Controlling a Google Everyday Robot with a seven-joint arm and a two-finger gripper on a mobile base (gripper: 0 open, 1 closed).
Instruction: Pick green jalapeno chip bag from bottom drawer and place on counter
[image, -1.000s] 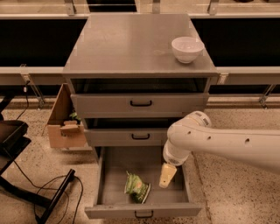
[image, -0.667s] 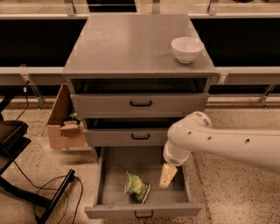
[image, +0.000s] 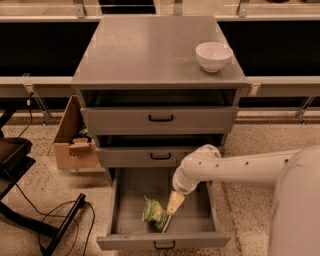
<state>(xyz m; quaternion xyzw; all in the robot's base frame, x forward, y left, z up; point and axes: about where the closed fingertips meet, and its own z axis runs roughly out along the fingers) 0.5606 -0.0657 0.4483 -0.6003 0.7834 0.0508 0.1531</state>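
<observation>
The green jalapeno chip bag lies crinkled on the floor of the open bottom drawer, near its front middle. My gripper hangs from the white arm, which reaches in from the right. The gripper points down into the drawer, right against the bag's right edge. The counter is the grey top of the cabinet, well above the gripper. I cannot tell whether the gripper touches the bag.
A white bowl stands on the counter's right front. The two upper drawers are slightly open above the arm. An open cardboard box sits on the floor left of the cabinet. A black stand with cables is at the lower left.
The gripper has moved down and a little left inside the bottom drawer, from the right side up to the bag's right edge. The bag has not moved.
</observation>
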